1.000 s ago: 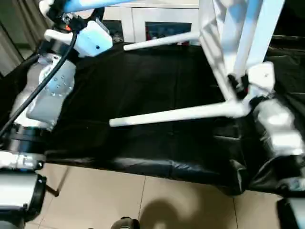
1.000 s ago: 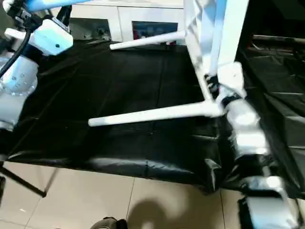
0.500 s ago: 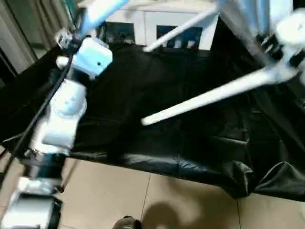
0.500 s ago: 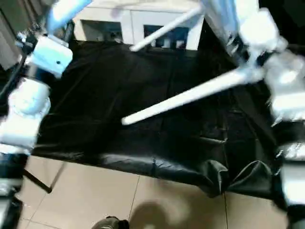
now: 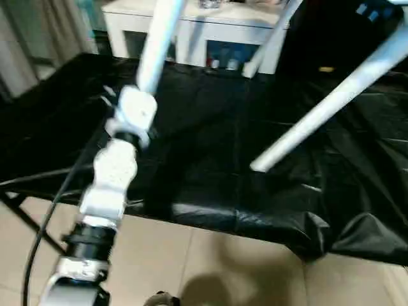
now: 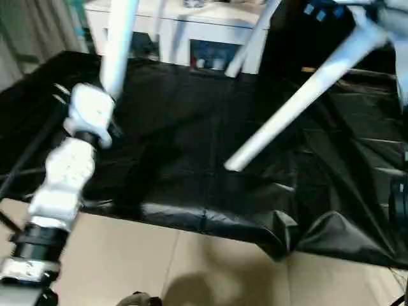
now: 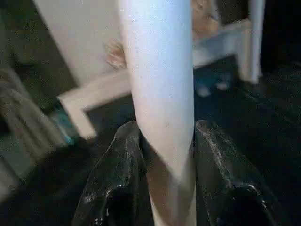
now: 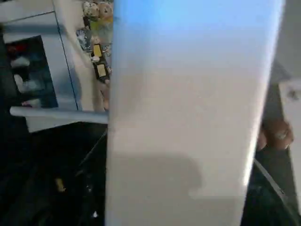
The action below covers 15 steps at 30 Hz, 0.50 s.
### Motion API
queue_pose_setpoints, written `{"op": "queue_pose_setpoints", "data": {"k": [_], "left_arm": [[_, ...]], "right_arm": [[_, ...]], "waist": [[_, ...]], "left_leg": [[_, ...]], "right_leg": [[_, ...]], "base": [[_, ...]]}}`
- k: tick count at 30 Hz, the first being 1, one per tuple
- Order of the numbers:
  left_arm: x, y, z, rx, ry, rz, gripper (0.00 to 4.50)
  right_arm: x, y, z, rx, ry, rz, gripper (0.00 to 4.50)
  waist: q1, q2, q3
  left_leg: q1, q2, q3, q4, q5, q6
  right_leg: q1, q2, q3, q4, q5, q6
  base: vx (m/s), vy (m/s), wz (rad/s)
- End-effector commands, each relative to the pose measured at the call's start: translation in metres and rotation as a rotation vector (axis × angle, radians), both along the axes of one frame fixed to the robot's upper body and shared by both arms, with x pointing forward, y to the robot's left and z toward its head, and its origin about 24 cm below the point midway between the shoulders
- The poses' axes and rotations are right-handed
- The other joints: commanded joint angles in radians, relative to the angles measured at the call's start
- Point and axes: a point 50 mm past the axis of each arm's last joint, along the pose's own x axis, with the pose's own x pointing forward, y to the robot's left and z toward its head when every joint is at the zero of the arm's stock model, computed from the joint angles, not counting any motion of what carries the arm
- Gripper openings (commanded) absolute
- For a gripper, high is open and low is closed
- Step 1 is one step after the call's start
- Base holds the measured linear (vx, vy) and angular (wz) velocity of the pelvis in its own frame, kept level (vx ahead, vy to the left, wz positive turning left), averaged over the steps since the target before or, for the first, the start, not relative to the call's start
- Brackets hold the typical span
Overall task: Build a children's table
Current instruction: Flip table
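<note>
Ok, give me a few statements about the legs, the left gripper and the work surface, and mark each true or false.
1. The left gripper is shut on a white leg. True.
2. The work surface is covered in black sheeting. True.
3. The free end of the slanting leg rests on the tiled floor. False: it ends above the black sheeting.
4. The cabinet behind the work surface is black. False: it is white.
</note>
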Motion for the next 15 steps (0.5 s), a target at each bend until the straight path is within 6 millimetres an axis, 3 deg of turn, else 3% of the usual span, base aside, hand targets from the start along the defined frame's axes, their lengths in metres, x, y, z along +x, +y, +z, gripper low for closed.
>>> {"op": "queue_pose_setpoints", "data": {"k": [1,5,7,9,11,12,14,15], "left_arm": [[-0.001,-0.027,-0.005,0.047,0.045,-0.131,1.46],[-0.001,-0.028,-0.007,0.044,0.055,-0.121,1.46],[-0.001,-0.027,-0.008,0.049,0.058,-0.114,1.46],[-0.001,-0.026,-0.008,0.053,0.058,-0.110,1.46],[-0.001,-0.026,-0.008,0.054,0.058,-0.110,1.46],[-0.001,-0.024,-0.008,0.061,0.058,-0.104,1.46],[-0.001,-0.023,-0.008,0.063,0.057,-0.101,1.46],[-0.001,-0.022,-0.008,0.065,0.058,-0.099,1.46]], "right_arm": [[0.001,0.028,0.001,-0.051,-0.033,0.129,1.90],[0.004,0.038,0.003,-0.039,-0.034,0.172,1.90],[0.005,0.044,0.006,-0.045,-0.053,0.197,2.45],[0.005,0.047,0.009,-0.045,-0.076,0.207,2.61],[0.005,0.048,0.009,-0.044,-0.080,0.211,2.65],[0.005,0.052,0.012,-0.038,-0.104,0.240,2.70],[0.004,0.054,0.013,-0.042,-0.110,0.256,3.00],[0.004,0.056,0.013,-0.038,-0.109,0.279,3.07]], "waist": [[-0.016,-0.003,-0.061],[-0.025,-0.005,-0.061],[-0.024,-0.011,-0.060],[-0.024,-0.012,-0.060],[-0.023,-0.014,-0.062],[-0.023,-0.021,-0.064],[-0.014,-0.013,-0.069],[-0.012,-0.016,-0.070]], "left_leg": [[0.064,0.049,-0.054,-0.090,-0.554,-0.101],[0.060,0.050,-0.055,-0.092,-0.526,-0.090],[0.065,0.050,-0.050,-0.089,-0.522,-0.084],[0.061,0.048,-0.049,-0.086,-0.508,-0.075],[0.057,0.049,-0.049,-0.086,-0.476,-0.063],[0.052,0.049,-0.048,-0.084,-0.440,-0.049],[0.058,0.053,-0.043,-0.076,-0.382,-0.028],[0.058,0.053,-0.041,-0.074,-0.361,-0.021]], "right_leg": [[-0.011,-0.031,0.008,-0.089,-0.256,-0.154],[-0.004,-0.031,0.007,-0.086,-0.197,-0.169],[-0.008,-0.028,0.009,-0.088,-0.174,-0.180],[-0.005,-0.031,0.010,-0.085,-0.171,-0.185],[-0.002,-0.032,0.010,-0.083,-0.161,-0.180],[0.002,-0.033,0.010,-0.080,-0.143,-0.183],[-0.003,-0.030,0.013,-0.077,-0.077,-0.203],[-0.002,-0.029,0.013,-0.076,-0.054,-0.209]], "base": [[0.000,0.000,0.00],[0.000,0.000,0.00],[0.000,0.000,0.00],[0.000,0.000,0.00],[0.000,0.000,0.00],[0.000,0.000,0.00],[0.000,0.000,0.00],[0.000,0.000,0.00]]}}
